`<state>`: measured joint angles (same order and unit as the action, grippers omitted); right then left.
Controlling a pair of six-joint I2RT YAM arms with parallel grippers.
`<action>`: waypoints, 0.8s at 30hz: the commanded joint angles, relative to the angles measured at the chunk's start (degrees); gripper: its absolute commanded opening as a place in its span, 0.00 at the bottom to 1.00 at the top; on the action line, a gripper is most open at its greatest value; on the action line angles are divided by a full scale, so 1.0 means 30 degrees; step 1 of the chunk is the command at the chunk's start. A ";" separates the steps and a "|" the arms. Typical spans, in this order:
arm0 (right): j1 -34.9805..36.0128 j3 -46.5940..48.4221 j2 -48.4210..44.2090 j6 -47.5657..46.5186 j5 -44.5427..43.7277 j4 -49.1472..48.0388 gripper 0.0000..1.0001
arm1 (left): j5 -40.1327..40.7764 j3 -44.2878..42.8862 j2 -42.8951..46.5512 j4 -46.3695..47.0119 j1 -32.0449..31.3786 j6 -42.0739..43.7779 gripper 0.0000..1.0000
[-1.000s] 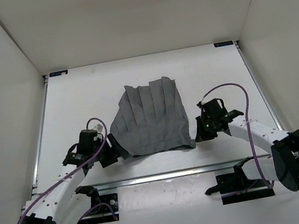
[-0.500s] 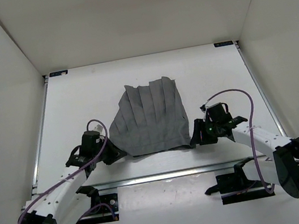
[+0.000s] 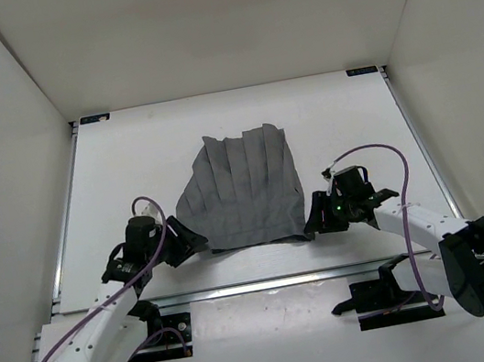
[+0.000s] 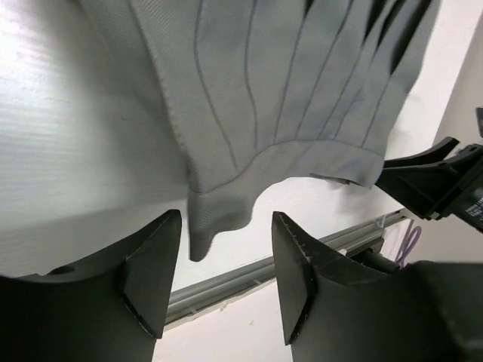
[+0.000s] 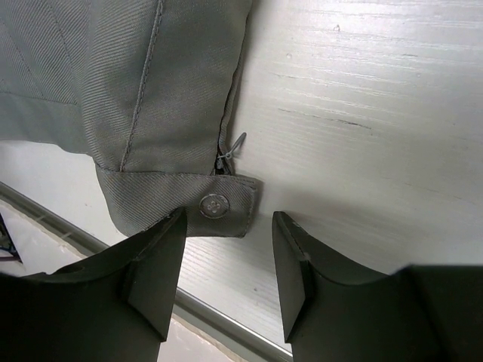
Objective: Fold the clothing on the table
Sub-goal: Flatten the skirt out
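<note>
Now both arms have dropped to the near corners of the skirt (image 3: 244, 190). The left pincer (image 4: 226, 226) and right pincer (image 5: 226, 222) stand open astride its hem, gripping nothing. It lies flat mid-table (image 3: 127, 163), ready for grasping.

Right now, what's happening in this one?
Two robot arms are working on a dark grey pleated garment that lies spread flat on the white table. The left gripper is at the garment's near left corner. The right gripper is at the near right corner, by the waistband button. Both grippers are open, with a corner of fabric in line with the gap between the fingers but nothing clamped. No fold has been made yet.
</note>
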<state>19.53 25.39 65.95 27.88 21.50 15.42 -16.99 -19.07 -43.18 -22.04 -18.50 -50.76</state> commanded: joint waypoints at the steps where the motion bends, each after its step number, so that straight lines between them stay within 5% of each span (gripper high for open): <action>1: 0.0111 -0.0376 0.0105 0.0024 -0.0136 -0.0218 0.47 | 0.0187 0.0262 0.0506 0.0841 0.0044 -0.0422 0.62; 6: 0.0199 -0.0493 0.0338 0.0082 0.0126 -0.0424 0.49 | 0.0362 0.0088 -0.1043 0.2015 -0.0569 -0.0599 0.62; 9: -0.0034 -0.0786 -0.0009 0.0228 0.0537 -0.0714 0.53 | 0.0013 -0.0378 -0.1981 0.2630 -0.0280 -0.0278 0.05; 10: -0.0035 -0.1106 -0.0041 0.0287 0.0859 -0.0745 0.55 | -0.0106 -0.0730 -0.2071 0.2457 -0.0133 -0.0189 0.00; 17: -0.2463 -0.2950 -0.0745 0.1252 0.4431 -0.3290 0.63 | -0.1184 -0.8899 -0.5231 0.0637 -0.0102 0.1191 0.00; 24: -0.2145 -0.4298 -0.0394 0.3591 0.6775 -0.6477 0.66 | -0.2041 -1.1541 -0.7342 0.2422 -0.0775 -0.0245 0.00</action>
<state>12.38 15.84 63.46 34.83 38.54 0.01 -21.06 -50.41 -63.26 -16.43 -19.68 -50.06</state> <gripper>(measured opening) 0.656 0.078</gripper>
